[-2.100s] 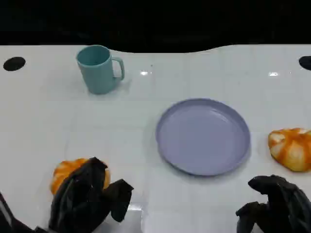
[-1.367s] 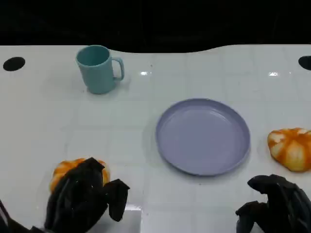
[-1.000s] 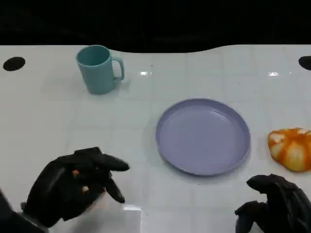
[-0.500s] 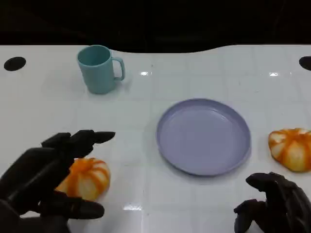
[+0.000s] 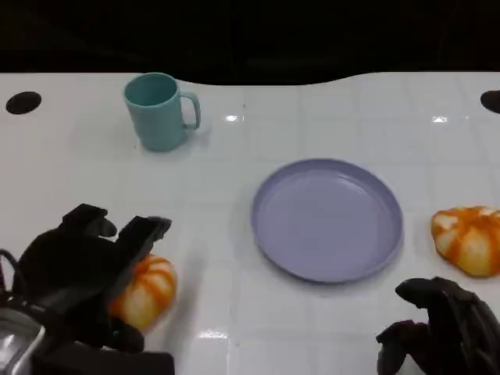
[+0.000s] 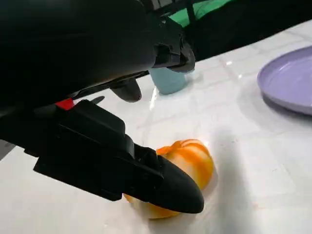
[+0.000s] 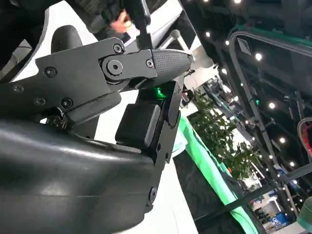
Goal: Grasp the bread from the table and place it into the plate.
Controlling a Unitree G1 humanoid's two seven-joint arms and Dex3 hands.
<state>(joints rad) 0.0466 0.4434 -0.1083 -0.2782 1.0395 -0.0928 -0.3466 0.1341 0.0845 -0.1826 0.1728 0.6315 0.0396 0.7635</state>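
An orange-and-white bread [image 5: 148, 287] lies on the white table at the near left. My left hand [image 5: 78, 273] is over its left side with fingers spread above it. In the left wrist view one black finger [image 6: 161, 183] lies along the near side of the bread [image 6: 187, 158], while the other fingers stay apart above it, so nothing is gripped. The lilac plate [image 5: 326, 220] sits to the right of centre, and its rim [image 6: 287, 80] is beyond the bread. My right hand [image 5: 441, 336] hovers at the near right with fingers curled in, holding nothing.
A second orange bread [image 5: 469, 238] lies right of the plate, just beyond my right hand. A teal mug [image 5: 160, 109] stands at the far left. Open white table [image 5: 234, 203] separates the near bread from the plate.
My left hand moved off the bread to the left with its fingers spread, then came down along the bread's left side. The bread, plate, mug and right hand stayed put.
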